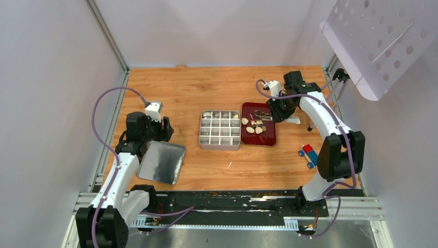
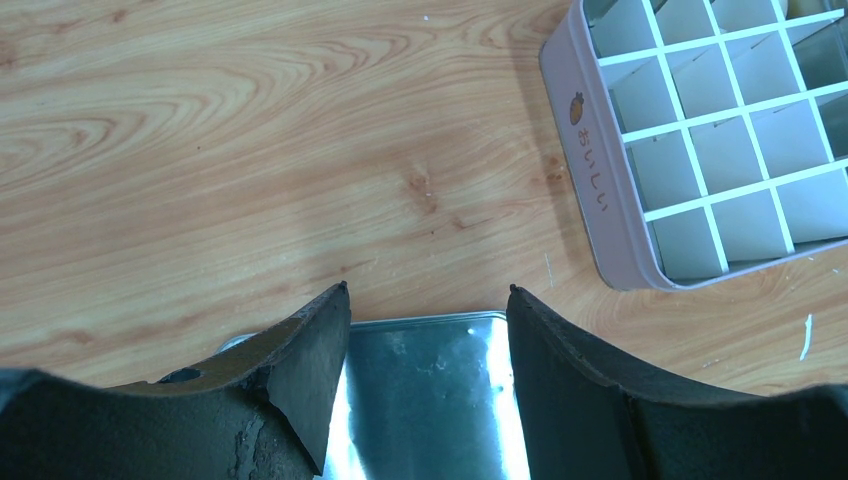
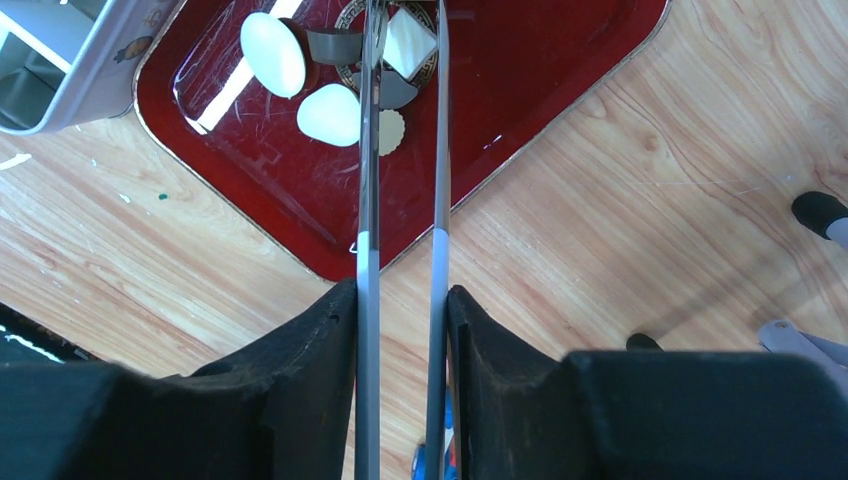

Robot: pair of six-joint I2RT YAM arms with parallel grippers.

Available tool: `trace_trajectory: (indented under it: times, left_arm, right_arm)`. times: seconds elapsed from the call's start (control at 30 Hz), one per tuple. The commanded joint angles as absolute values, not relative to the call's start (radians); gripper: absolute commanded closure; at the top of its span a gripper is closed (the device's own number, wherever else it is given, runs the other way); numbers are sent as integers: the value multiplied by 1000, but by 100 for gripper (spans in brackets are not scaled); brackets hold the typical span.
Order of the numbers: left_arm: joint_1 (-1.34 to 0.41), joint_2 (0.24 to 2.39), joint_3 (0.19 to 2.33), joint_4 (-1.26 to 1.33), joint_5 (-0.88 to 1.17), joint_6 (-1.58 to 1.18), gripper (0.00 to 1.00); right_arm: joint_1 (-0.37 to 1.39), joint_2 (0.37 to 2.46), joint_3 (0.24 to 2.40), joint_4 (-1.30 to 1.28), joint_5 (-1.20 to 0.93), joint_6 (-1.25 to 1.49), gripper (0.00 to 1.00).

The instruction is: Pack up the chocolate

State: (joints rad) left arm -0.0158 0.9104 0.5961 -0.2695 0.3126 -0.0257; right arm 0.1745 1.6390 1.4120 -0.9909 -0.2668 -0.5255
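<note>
**Right gripper clamps tongs over the tray; left gripper released above the lid**

The right gripper is clenched on the tongs, one finger pressed against the outside of each metal arm. The tongs reach forward over the red tray, their arms close together, and their tips run out of the wrist view among the chocolate. The pieces lie loose on the tray, two cream ovals side by side with darker ones touching them. In the top view several more pale pieces sit nearer the tray's middle. The tin stands just left of the tray, almost touching it; one pale piece seems to lie in its far right corner cell, a few other cells in the far row hold pieces too.

The left gripper hangs with jaws partly open and nothing between them, above the far edge of the silver lid, which lies flat on the surface left of the tin. A red-and-blue block rests near the right arm
</note>
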Motion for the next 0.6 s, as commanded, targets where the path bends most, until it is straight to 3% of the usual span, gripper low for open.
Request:
trace_trajectory:
  times: [0.0, 0.23, 0.57]
  left_arm:
    - [-5, 893, 586, -232, 322, -45, 33]
    - [-5, 892, 582, -232, 318, -42, 33]
    - [-3, 900, 587, -238, 312, -37, 33]
  right_arm:
    - [187, 1650, 1438, -938, -250, -527, 72]
    - [187, 1626, 1539, -965, -269, -505, 82]
    - [258, 1557, 1572, -979, -376, -463, 80]
